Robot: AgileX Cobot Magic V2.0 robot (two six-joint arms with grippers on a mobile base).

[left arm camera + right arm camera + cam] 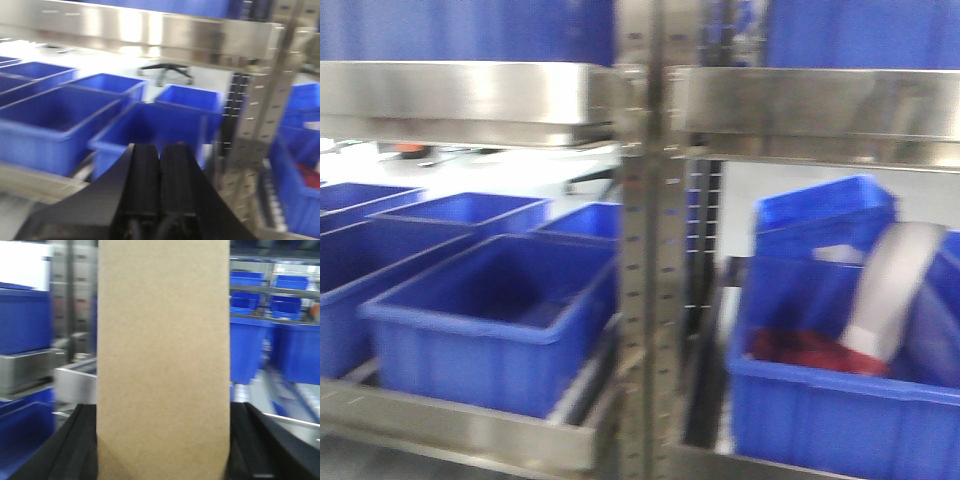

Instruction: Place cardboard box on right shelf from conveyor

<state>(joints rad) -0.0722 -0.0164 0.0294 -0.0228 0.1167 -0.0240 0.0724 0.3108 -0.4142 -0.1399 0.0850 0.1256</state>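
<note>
- Right claw (pixel 164 440) is grasping the cardboard box (pixel 164 350). Its black fingers (pixel 80 440) flank the box on both sides, and the box fills the middle of the right wrist view.
- The box's long axis runs straight out from the claw, away from the wrist, with the broad tan face toward the camera.
- So the box is carried in the right arm. The conveyor shows in no view.
- Left claw (pixel 159 185) is clenched, fingers (pixel 142 185) pressed together, nothing between them. It faces the left bay and looks idle to me.
- Target is the right shelf (pixel 820 105), the steel lip right of the perforated upright (pixel 650 250). The adjoining shelf (pixel 460 95) left of the upright is the wrong one.
- Key relation: the front view shows neither box nor arm, so I can't tell how close the box is to that lip.
- The right wrist view has a steel ledge (pixel 30 370) at left, behind the box. I can't tell which shelf it is.
- My read: the right arm does this alone, and the box goes far-end first over the lip.
- Containers: the near left bin (pixel 490 330) looks empty.
- The right bin (pixel 820 410) below the target holds something red (pixel 810 350) and a pale curved item (pixel 895 285), both too blurred to name.
- Risk: the leading end could clip the lip or the upright. All frames are blurred.
</note>
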